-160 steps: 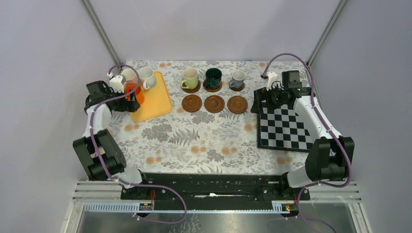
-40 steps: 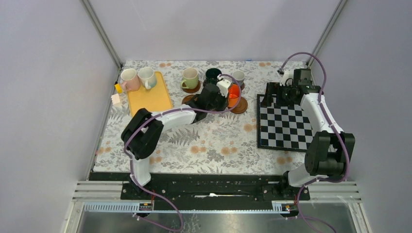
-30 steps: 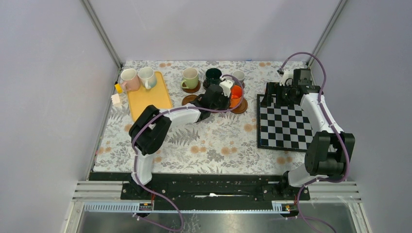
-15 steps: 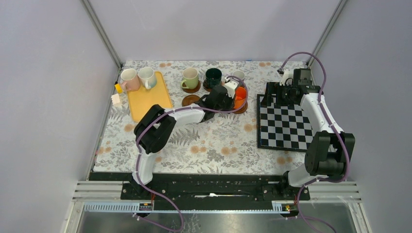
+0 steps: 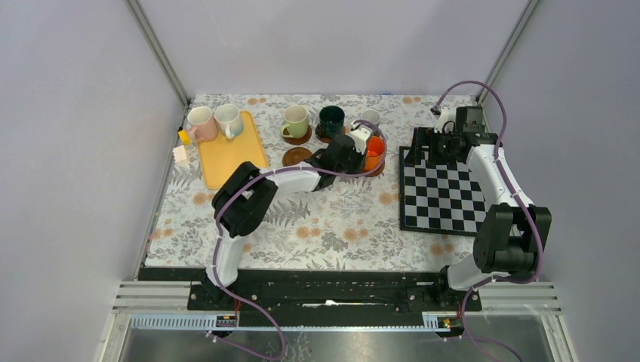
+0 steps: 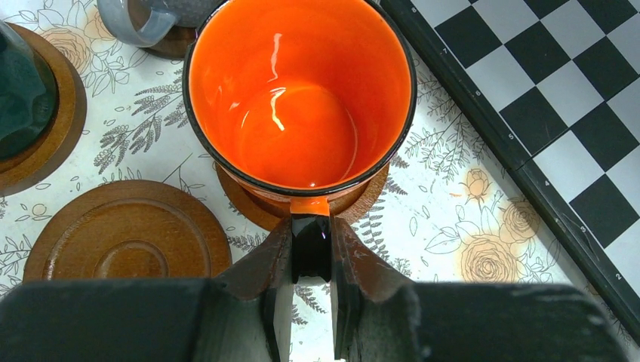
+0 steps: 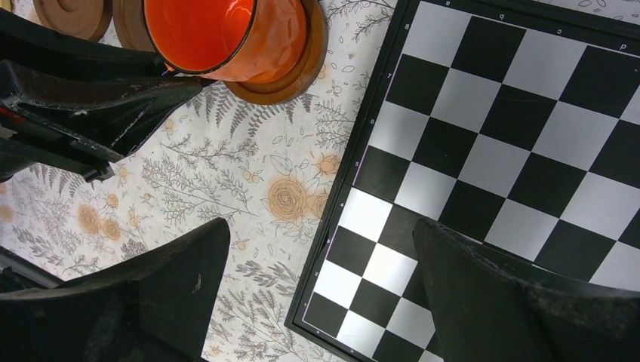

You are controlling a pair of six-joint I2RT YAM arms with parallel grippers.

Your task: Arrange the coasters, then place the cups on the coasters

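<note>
Left end effector (image 6: pixel 311 230) pinching orange cup (image 6: pixel 302 113) handle; right end effector (image 7: pixel 321 230) spread wide.

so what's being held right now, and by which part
The left gripper pinches the orange glazed mug by its dark handle; the right gripper holds nothing.

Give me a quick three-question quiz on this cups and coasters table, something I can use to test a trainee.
1. True or false: the left gripper is shut on the handle of the orange cup.
2. How many cups sit on the yellow tray? A one, B two, C four.
3. Fill in: the open right gripper hangs above the edge of the ____.
Key: 1 true; 2 B; 3 chessboard.
</note>
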